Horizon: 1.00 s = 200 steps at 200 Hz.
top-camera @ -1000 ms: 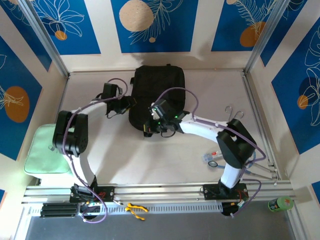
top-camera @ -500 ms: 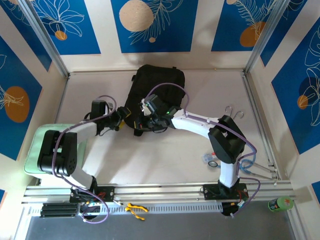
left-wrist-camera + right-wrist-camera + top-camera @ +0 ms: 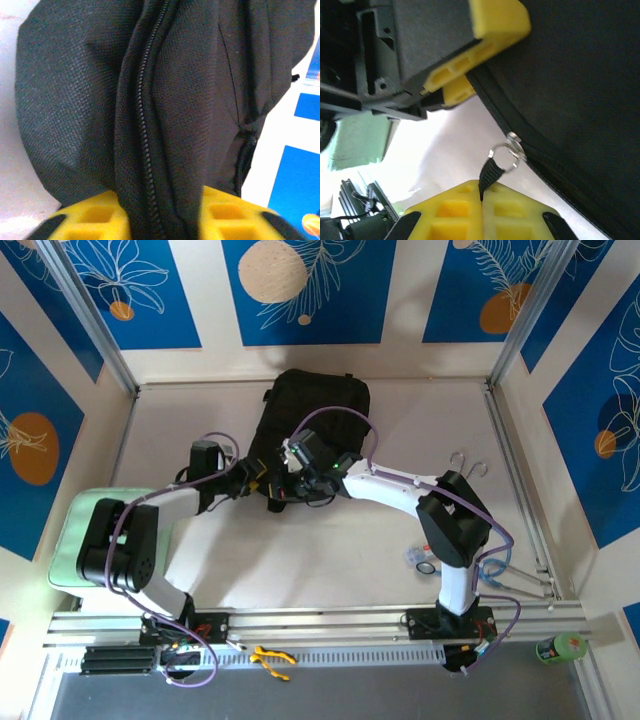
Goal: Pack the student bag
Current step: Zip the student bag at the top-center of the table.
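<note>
Now left end effector (image 3: 256,479) slightly closer in against student bag (image 3: 322,400).

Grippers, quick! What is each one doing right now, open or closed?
Left gripper: closed, pinching a fold of the bag.
Right gripper: closed on the zipper pull.

student bag (image 3: 320,405) | black soft fabric, side zip closed | lies on table (image 3: 400,540), far middle
</note>
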Each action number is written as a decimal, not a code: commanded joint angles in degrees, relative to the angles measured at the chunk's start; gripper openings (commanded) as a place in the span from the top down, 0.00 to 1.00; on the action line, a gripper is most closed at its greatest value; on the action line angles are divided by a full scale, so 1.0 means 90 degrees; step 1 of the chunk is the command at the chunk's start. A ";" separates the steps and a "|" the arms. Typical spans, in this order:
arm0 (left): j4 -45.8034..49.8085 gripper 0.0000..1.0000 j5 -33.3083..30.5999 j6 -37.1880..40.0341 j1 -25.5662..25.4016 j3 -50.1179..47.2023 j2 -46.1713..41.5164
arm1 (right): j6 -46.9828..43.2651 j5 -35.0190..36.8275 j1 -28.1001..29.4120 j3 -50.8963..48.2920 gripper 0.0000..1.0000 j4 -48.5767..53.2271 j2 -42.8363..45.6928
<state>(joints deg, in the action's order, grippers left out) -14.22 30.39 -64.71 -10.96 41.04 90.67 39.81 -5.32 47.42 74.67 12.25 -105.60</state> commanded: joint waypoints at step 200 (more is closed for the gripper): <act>0.2788 0.96 -0.0301 0.2757 0.0103 0.0628 0.0022 | -0.0820 0.1053 -0.2552 -0.0321 1.00 0.2327 0.0672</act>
<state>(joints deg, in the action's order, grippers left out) 0.84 27.83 -47.79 -10.90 45.63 91.22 35.03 4.14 26.48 66.52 25.67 -96.36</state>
